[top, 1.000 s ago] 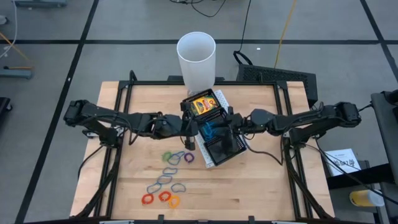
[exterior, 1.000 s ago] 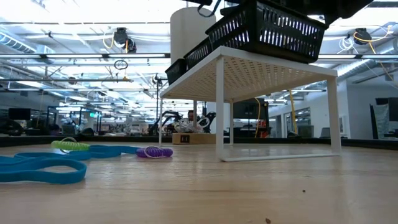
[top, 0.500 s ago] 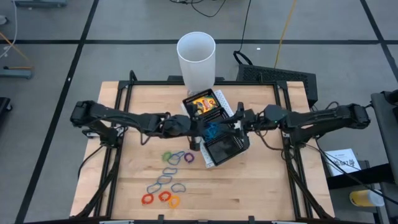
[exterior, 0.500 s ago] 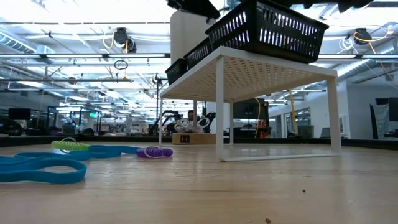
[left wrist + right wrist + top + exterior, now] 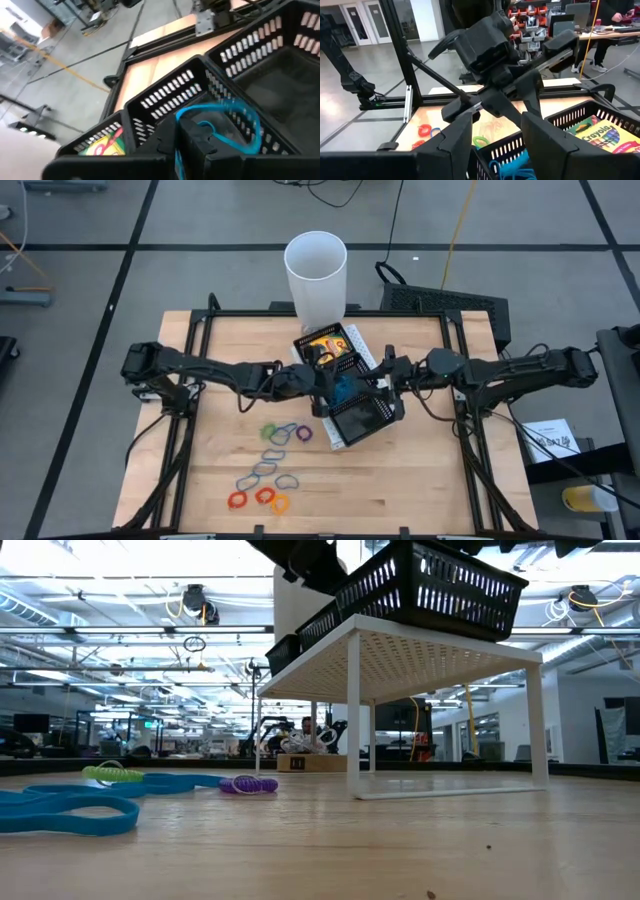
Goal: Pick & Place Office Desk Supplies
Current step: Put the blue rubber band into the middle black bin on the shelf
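Observation:
A black mesh tray (image 5: 362, 420) sits on a white shelf riser (image 5: 400, 650) at the table's middle. Yellow-and-green crayon boxes (image 5: 326, 348) lie in its far compartment. My left gripper (image 5: 326, 386) is over the tray's left rim, shut on a blue rubber band (image 5: 240, 122) above the middle compartment. My right gripper (image 5: 386, 373) stands open over the tray's right rim with nothing between its fingers (image 5: 455, 145). More rubber bands (image 5: 284, 432) lie loose on the table, near and to the left of the tray. My left gripper pinches one end of the blue rubber band's loop (image 5: 178, 159) between its two fingers. The fingers slant down from the table's left. The rest of the loop (image 5: 250, 135) reaches out past the fingertips over the tray's middle compartment; whether it rests on the floor there, I cannot tell.
A tall white cup (image 5: 316, 270) stands near the table's far edge behind the tray. Red and orange bands (image 5: 262, 498) lie near the front edge. In the low view, blue (image 5: 70, 808), green (image 5: 112, 773) and purple (image 5: 248, 784) bands lie left of the riser's legs.
My left gripper has moved toward the table's right and down, with the blue band still over the tray's middle compartment. My right gripper has drawn back toward the table's right edge, off the tray's middle, and has stayed open.

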Controlling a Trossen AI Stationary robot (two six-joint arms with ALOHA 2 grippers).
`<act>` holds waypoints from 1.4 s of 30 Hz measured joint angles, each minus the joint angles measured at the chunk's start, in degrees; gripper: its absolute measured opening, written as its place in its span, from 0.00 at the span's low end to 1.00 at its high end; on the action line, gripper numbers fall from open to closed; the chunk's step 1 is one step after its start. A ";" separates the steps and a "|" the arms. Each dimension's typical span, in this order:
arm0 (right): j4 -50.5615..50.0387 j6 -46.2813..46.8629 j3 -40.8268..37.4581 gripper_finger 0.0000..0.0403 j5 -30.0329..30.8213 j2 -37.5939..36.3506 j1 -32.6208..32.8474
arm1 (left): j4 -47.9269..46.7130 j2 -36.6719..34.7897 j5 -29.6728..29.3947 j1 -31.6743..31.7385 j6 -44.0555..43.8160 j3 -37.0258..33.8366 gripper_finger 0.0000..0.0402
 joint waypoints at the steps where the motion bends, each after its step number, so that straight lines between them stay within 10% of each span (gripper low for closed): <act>1: 0.02 -0.10 0.00 0.40 0.01 0.00 0.00 | 0.12 0.00 -1.15 -0.11 -0.81 0.00 0.10; 15: -1.31 -0.19 0.02 0.40 0.01 -0.02 0.00 | -0.09 -3.04 0.34 -1.34 -7.36 0.03 0.58; 26: -1.49 -0.38 0.07 0.40 0.01 -0.02 0.00 | -7.17 -7.61 1.16 -0.33 -10.41 -0.08 0.62; 31: -1.84 -0.38 0.07 0.40 -0.08 -0.17 0.00 | -10.71 -12.50 13.19 0.57 -12.10 -1.24 0.62; 35: -4.18 -0.38 0.09 0.40 -0.08 -2.03 0.00 | -7.12 -18.85 24.86 0.34 -13.34 -8.13 0.61; 42: -9.40 -0.19 0.09 0.40 -0.05 -5.38 0.00 | 10.23 -30.90 27.00 -2.64 -21.81 -29.46 0.62</act>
